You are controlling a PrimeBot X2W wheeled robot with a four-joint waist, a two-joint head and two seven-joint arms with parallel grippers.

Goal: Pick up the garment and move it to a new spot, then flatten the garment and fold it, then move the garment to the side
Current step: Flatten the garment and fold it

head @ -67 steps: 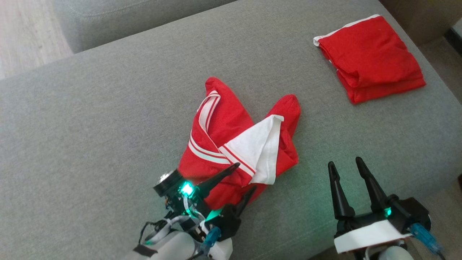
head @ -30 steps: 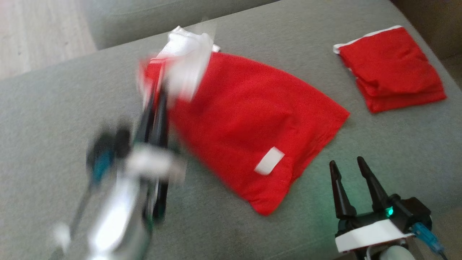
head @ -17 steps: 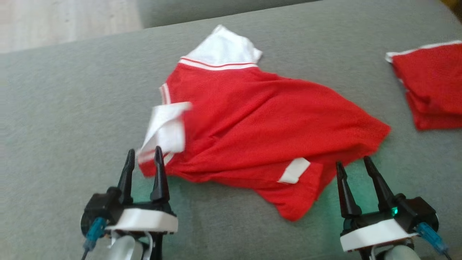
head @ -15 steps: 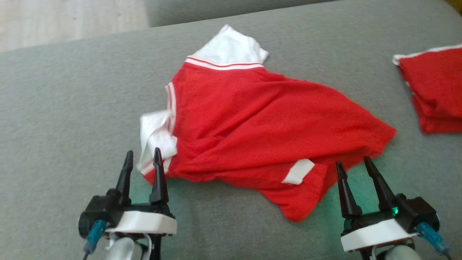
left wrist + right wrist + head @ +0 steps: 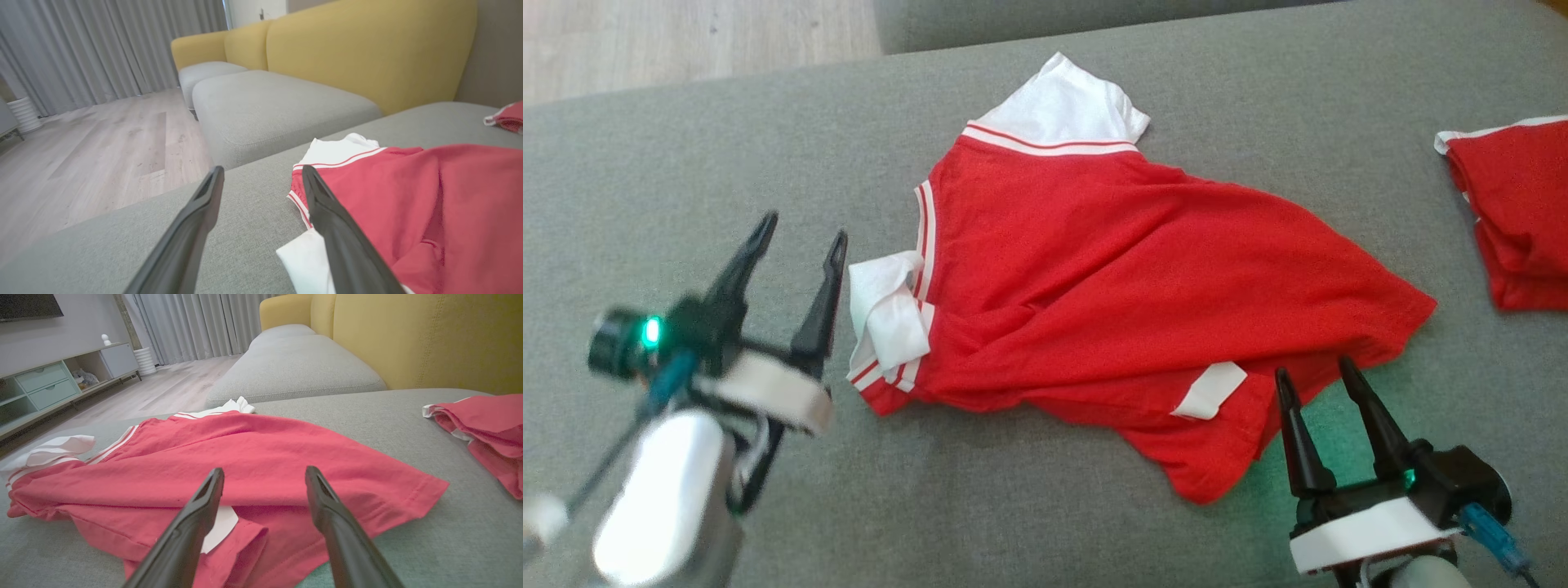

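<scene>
The red shirt (image 5: pixel 1143 269) lay in the middle of the grey sofa cushion (image 5: pixel 686 147), spread out but not flat — it had bumps and folds, and its bottom part was tucked under near a white patch (image 5: pixel 1209 390). My left gripper (image 5: pixel 804 227) hung just beside the crumpled white sleeve (image 5: pixel 886 314), its two fingers wide apart with nothing between them. My right gripper (image 5: pixel 1313 368) was opened wide too, empty, by the shirt's bottom edge. Another red garment (image 5: pixel 1519 220) sat folded well apart, over on my right.

I think the shirt was light and very soft. It would flop and bunch up, not keep its shape, so a push in the middle would only make more wrinkles. The best spots to pinch looked like the edges — the near white sleeve for my left fingers and the hem corner (image 5: pixel 1409 306) for my right. Then I could pull both ways to smooth it. The cloth was thin, so I would need to pinch low, close to the cushion.
</scene>
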